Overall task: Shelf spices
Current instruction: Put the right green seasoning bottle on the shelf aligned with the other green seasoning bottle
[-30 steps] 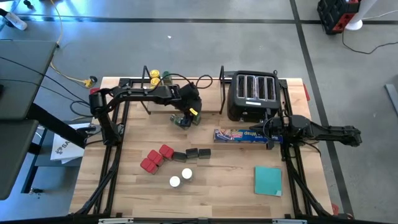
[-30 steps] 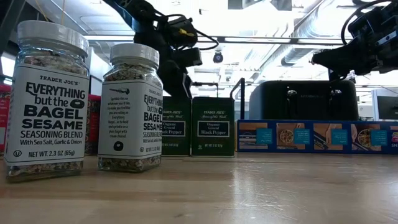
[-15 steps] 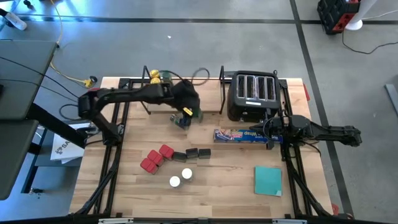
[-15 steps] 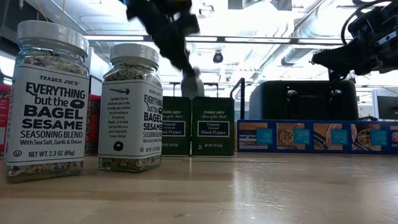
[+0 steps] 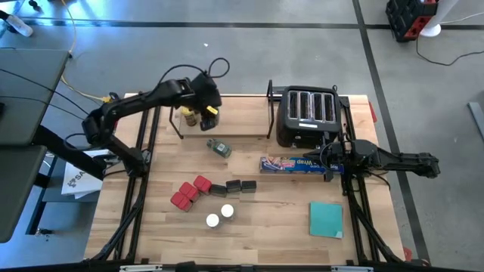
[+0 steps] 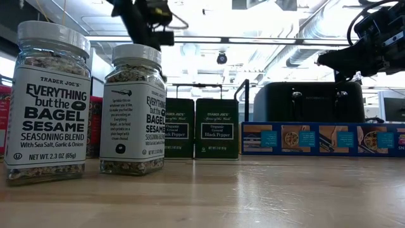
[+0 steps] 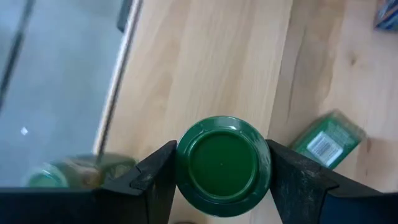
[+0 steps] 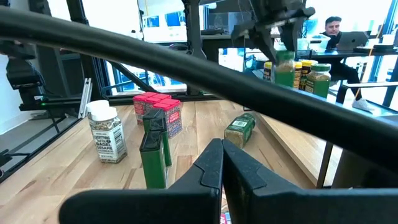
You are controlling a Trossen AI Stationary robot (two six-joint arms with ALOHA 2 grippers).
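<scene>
Spice jars are moving onto the wire shelf point(image 5: 227, 134) at the table's far left. The left gripper point(image 5: 206, 113) now hovers over the shelf's left end, holding a green-lidded spice jar point(image 7: 222, 165) upright, its two fingers pressed against opposite sides of the lid. A second ago this gripper was lower and nearer the table's middle, beside a jar lying on its side. It has since lifted one jar and carried it back and leftward to the shelf. Two or three jars point(image 8: 309, 73), with yellow and green lids, already stand at that end.

Next along, the tipped green jar point(image 5: 220, 148) remains on the bare wood just in front of the shelf. Nearer the front edge sits a cluster of red tins point(image 5: 189, 192), then dark green pepper tins point(image 5: 238, 186), then two white-capped seasoning jars point(image 5: 219, 216).

To the right stand the black toaster point(image 5: 308, 115), the blue plastic-wrap box point(image 5: 293, 164) and a teal square point(image 5: 326, 219). The right gripper point(image 5: 330, 160) waits over the box's right end, its fingers pressed together and holding nothing.

Judging by this, one more jar is about to be set down beside the others, with most of the spices still to be shelved.
</scene>
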